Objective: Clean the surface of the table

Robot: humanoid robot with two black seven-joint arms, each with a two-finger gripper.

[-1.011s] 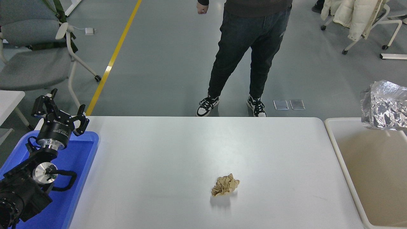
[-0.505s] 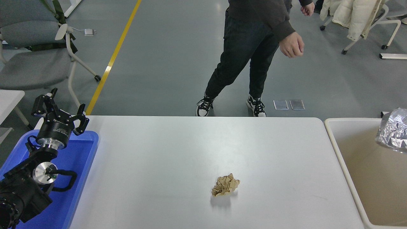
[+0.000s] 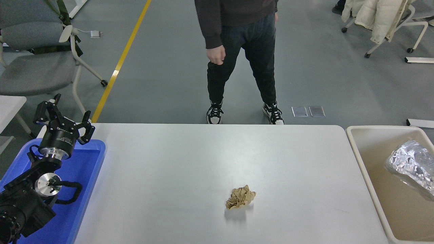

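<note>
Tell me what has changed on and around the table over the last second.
The crinkled foil bag has dropped from above the bin's far edge down into the cream bin and now lies inside it. The person at the far side has shifted left, one hand now hanging at the side. Unchanged: the crumpled brown paper on the table surface, and the left claw parked open over the blue tray.

The wide white surface [image 3: 190,162] looks smooth and matt. The crumpled tan paper ball [image 3: 240,197] is rough and creased; the crinkled silver foil wad [image 3: 412,166] shines; the blue plastic tray [image 3: 79,189] is glossy.
</note>
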